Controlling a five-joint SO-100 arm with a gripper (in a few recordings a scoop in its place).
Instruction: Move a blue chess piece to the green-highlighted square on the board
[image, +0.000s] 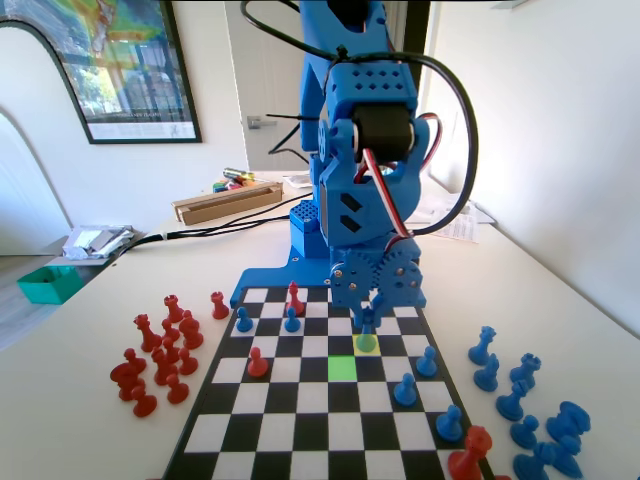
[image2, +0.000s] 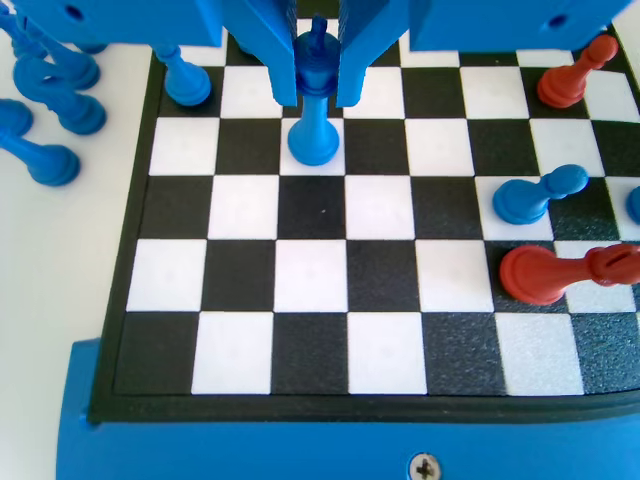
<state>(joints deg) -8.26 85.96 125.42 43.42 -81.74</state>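
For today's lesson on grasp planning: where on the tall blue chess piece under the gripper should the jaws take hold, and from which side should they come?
Grip the blue chess piece on its slim upper stem, just under the knobbed top, coming straight down from above. It stands upright, the flared base is too wide and low, and the gripper already has a jaw on either side of the neck.

In the fixed view, the gripper (image: 368, 312) at frame centre hides the top of the blue piece (image: 367, 328), so whether the jaws touch it cannot be told there. The board (image: 300, 425) and a red piece (image: 470, 455) at lower right are cut off by the bottom edge. In the wrist view, blue pieces (image2: 40, 75) at upper left are cut off by the left edge, and a red piece (image2: 570, 272) at right is cut by the right edge.
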